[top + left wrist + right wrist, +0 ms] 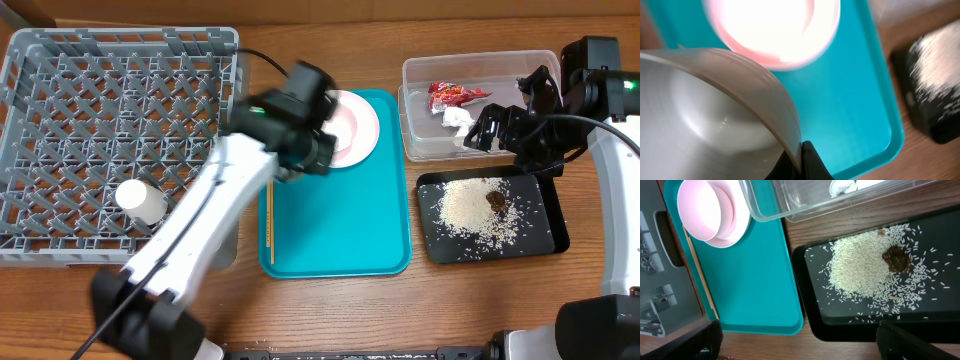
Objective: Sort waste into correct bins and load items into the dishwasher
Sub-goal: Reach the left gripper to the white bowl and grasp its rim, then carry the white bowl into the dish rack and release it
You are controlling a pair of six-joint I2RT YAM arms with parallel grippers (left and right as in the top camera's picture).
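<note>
A pale pink bowl sits on a pale plate at 10 o'clock on the teal tray. Chopsticks lie along the tray's 9 o'clock edge, beside the grey rack. The clear tub is at 12 o'clock, and at 4 o'clock the black tray holds scattered rice and a dark brown scrap.

Overhead straight down on table, wrist views close, angled downward, both sharing teal tray

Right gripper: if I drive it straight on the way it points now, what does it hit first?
Most likely the neighbouring edges of the teal and black trays, which lie straight ahead of the open right gripper in the wrist view. Nothing shows in between, though depth is unclear.
</note>
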